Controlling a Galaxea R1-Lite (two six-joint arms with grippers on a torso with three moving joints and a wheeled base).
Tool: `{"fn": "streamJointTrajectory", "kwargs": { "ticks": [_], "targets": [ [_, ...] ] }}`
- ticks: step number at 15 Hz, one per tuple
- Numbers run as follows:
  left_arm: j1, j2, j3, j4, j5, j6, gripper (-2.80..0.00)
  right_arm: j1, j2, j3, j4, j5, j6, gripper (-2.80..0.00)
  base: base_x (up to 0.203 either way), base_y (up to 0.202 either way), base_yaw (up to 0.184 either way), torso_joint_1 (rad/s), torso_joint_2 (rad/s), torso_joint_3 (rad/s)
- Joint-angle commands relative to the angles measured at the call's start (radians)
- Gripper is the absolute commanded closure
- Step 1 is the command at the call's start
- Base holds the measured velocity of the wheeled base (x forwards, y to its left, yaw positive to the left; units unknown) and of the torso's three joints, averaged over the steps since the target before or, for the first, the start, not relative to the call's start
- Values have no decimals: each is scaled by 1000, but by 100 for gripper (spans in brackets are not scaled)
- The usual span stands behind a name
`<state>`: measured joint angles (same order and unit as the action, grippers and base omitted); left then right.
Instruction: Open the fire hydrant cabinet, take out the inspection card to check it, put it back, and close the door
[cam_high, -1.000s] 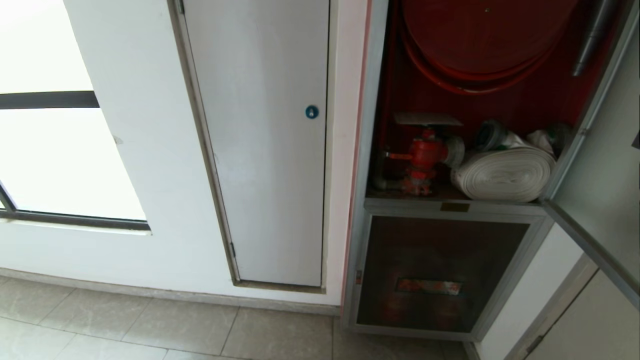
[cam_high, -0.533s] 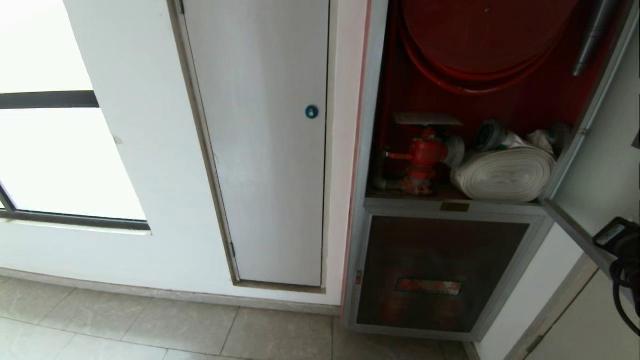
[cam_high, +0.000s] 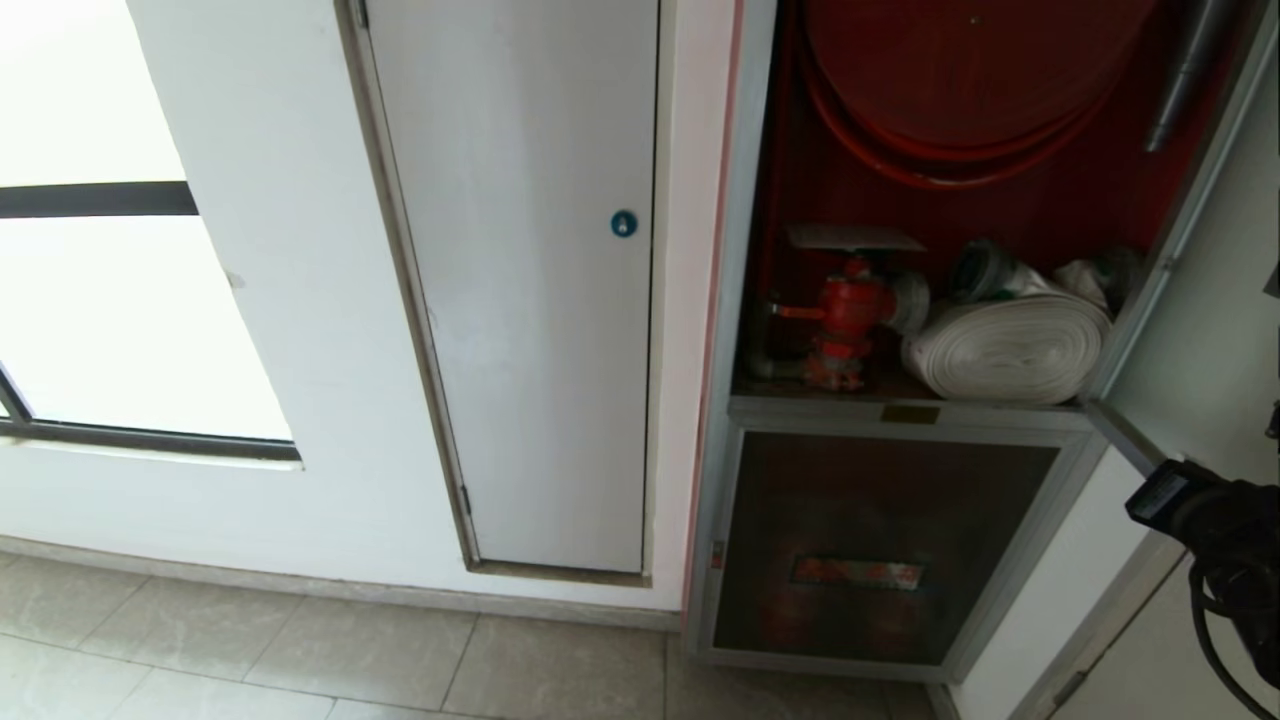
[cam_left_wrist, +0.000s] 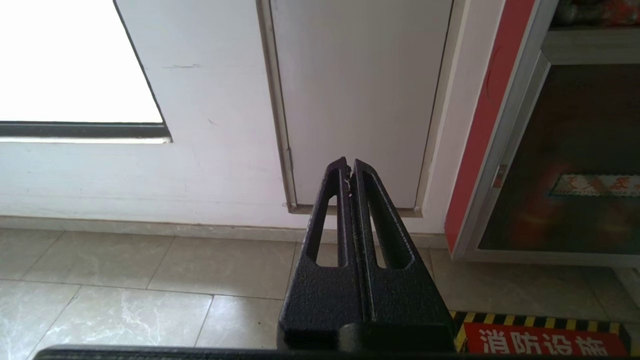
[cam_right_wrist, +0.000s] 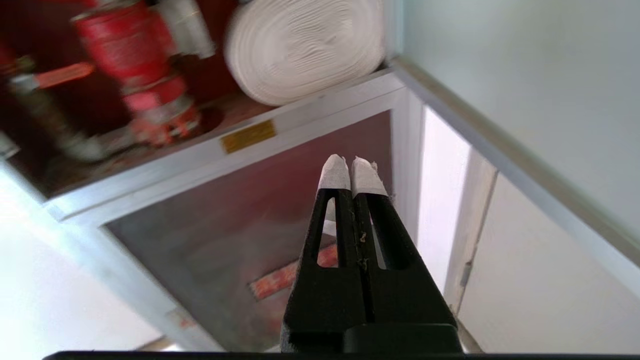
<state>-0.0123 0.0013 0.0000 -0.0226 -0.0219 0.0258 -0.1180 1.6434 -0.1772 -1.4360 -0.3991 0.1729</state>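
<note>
At far left a bright window (cam_high: 130, 320) sits in the white wall, then the plain white door (cam_high: 530, 300) with its blue lock. The left gripper (cam_left_wrist: 350, 167) hangs low before that door, fingers pressed together, holding nothing. Next comes the fire hydrant cabinet (cam_high: 905, 415), standing open: red hydrant valve (cam_high: 845, 310), white rolled hose (cam_high: 1005, 350), dark lower panel (cam_high: 880, 545). Its door (cam_high: 1215, 340) is swung out at far right. The right arm (cam_high: 1215, 520) (absent a second ago) has come into the head view under the door's lower edge; the right gripper (cam_right_wrist: 352, 165) is shut and empty. The inspection card lies on top of the red valve, so it is probably back inside and closing the door comes next.
</note>
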Motion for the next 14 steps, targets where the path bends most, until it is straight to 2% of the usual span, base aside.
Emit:
{"fn": "streamJointTrajectory", "kwargs": {
  "ticks": [1, 5, 8, 10, 14],
  "targets": [
    [0, 0, 14, 0, -1, 0, 0, 67, -81, 56, -8, -3, -2, 0, 0, 0, 0, 0, 0, 0],
    [0, 0, 14, 0, -1, 0, 0, 154, -172, 152, -8, -1, -4, 0, 0, 0, 0, 0, 0, 0],
    [0, 0, 14, 0, 0, 0, 0, 177, -275, 179, 22, -8, -3, 0, 0, 0, 0, 0, 0, 0],
    [0, 0, 14, 0, 0, 0, 0, 179, -391, 180, 94, -10, -18, 0, 0, 0, 0, 0, 0, 0],
    [0, 0, 14, 0, 0, -1, 0, 199, -682, 174, 345, -6, -85, 0, 0, 0, 0, 0, 0, 0]
  ]
}}
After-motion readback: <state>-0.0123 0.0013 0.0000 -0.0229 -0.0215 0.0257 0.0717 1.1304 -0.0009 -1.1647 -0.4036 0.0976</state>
